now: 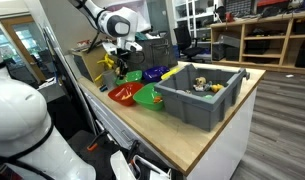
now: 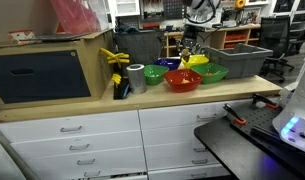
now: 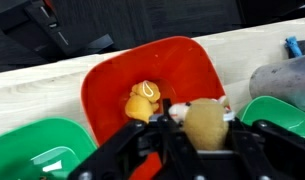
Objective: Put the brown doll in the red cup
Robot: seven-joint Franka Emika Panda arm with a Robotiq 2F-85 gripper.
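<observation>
The red cup [image 3: 107, 95] is a shallow, wide red dish on the wooden counter. It also shows in both exterior views [image 1: 121, 95] [image 2: 182, 80]. A small orange-yellow toy [image 3: 142, 102] lies inside it. My gripper [image 3: 197, 132] is opening around the brown doll [image 3: 205, 118], a tan round soft toy with white parts. It is letting go of the doll just above the cup's near right part. In both exterior views the gripper [image 1: 116, 62] [image 2: 189, 47] hangs over the row of bowls.
Green bowls [image 3: 32, 150] [image 3: 284, 112] flank the red cup. A purple bowl [image 1: 132, 75] and a yellow bowl [image 1: 158, 73] stand behind it. A grey bin [image 1: 197, 97] with toys is beside them. A silver can [image 2: 136, 77] and a yellow clamp [image 2: 116, 62] stand further along the counter.
</observation>
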